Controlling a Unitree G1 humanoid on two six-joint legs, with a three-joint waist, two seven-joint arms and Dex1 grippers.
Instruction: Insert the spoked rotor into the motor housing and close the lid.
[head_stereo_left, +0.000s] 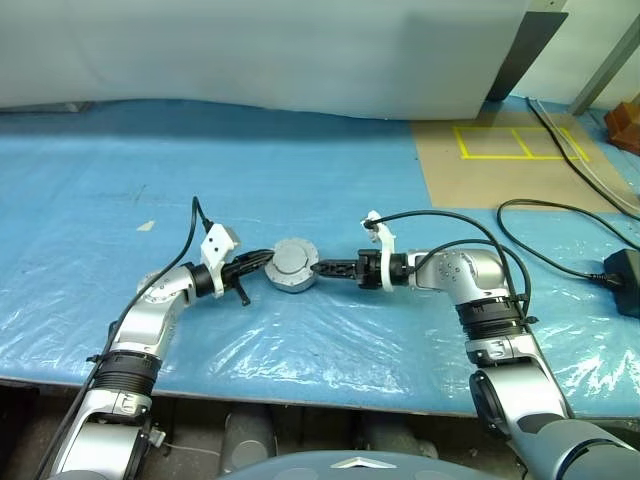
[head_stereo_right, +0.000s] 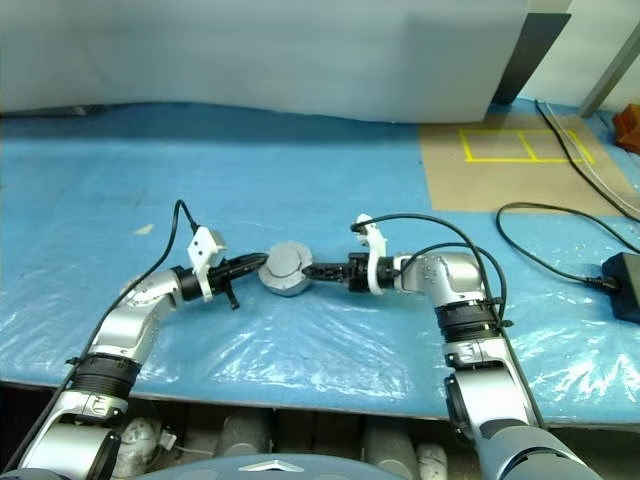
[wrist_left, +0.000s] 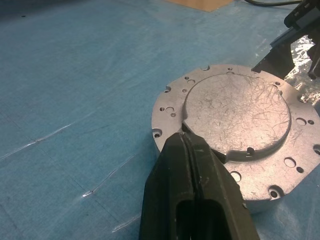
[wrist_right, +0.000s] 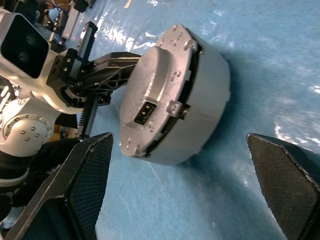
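The motor housing (head_stereo_left: 293, 266) is a round silver-grey drum on the blue plastic-covered table (head_stereo_left: 300, 180), between my two grippers. A silver plate (wrist_left: 235, 107) with a raised scratched middle and small rim holes caps it; I cannot tell whether this is the lid. The spoked rotor is hidden or out of view. My left gripper (wrist_left: 186, 137) is shut, holding nothing, its tips resting on the plate's rim from the left. My right gripper (wrist_right: 177, 139) comes level from the right, open wide, with the drum wall (wrist_right: 205, 100) just ahead between its fingers (wrist_right: 90, 175), not touching.
A black cable (head_stereo_left: 560, 215) and a black power box (head_stereo_left: 622, 270) lie at the right of the table. Yellow tape (head_stereo_left: 510, 142) marks a brown patch at the back right. A white sheet (head_stereo_left: 260, 50) hangs along the back. The table's front edge (head_stereo_left: 300, 388) runs close below my arms.
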